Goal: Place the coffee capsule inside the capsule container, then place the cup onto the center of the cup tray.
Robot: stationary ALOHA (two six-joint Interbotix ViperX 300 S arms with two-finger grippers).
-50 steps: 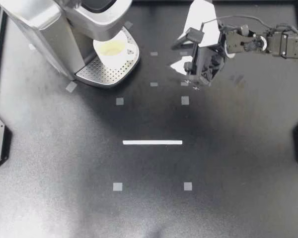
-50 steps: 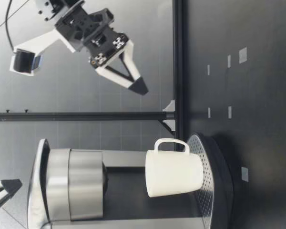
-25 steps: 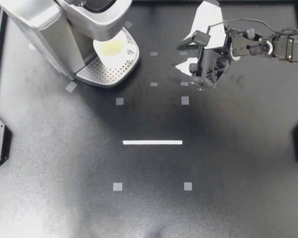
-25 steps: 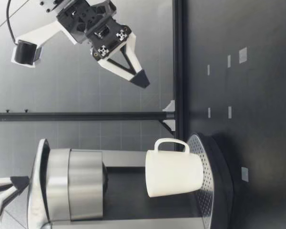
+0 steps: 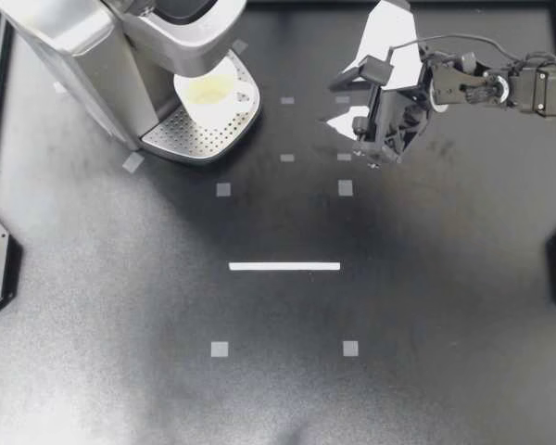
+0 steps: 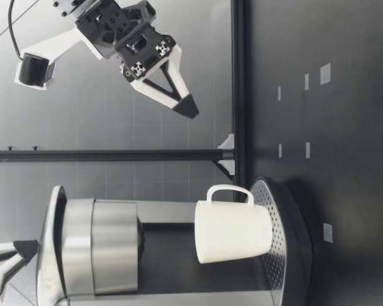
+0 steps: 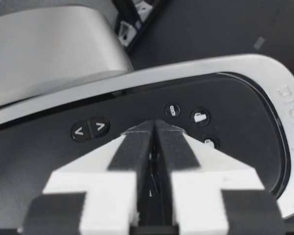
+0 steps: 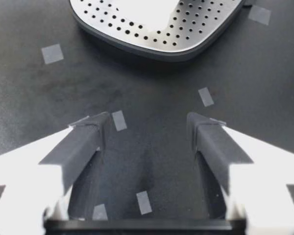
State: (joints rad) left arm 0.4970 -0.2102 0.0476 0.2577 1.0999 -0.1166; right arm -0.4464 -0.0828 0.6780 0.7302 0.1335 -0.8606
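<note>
White cup stands on the coffee machine cup tray, far left. Right gripper hangs clear to its right, fingers apart, empty. Left gripper, fingers together, aims at the machine's buttons, probably to press.

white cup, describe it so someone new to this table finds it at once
Find the big silver coffee machine in the top view's upper left corner. On its perforated metal drip tray, under the spout, stands the white ceramic cup, upright. It is the only white vessel; the other pale things are flat tape marks.
</note>
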